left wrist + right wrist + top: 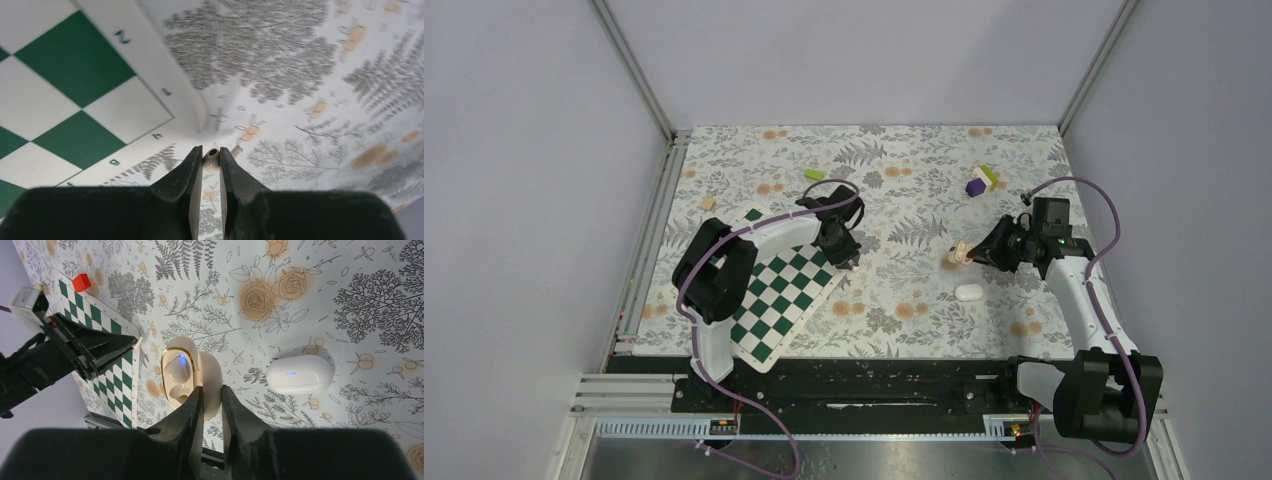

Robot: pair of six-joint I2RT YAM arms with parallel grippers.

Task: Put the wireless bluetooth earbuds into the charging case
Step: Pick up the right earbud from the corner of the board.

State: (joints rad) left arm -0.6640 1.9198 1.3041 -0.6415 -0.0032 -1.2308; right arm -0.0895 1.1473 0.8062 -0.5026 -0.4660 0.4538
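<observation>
Cream plastic, probably light and slick: the right gripper [211, 390] pinches the open charging case [180, 375] by its outer shell (hinge looks fragile), beside a closed white case [300, 374] on the floral cloth [350, 290]. Farther off, the left gripper [210, 151] nips a tiny earbud [212, 156], likely slippery.

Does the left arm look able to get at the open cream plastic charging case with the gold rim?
Probably yes: only bare floral cloth separates the left gripper, pinching a white earbud, from the case; the right gripper grips its far half.
</observation>
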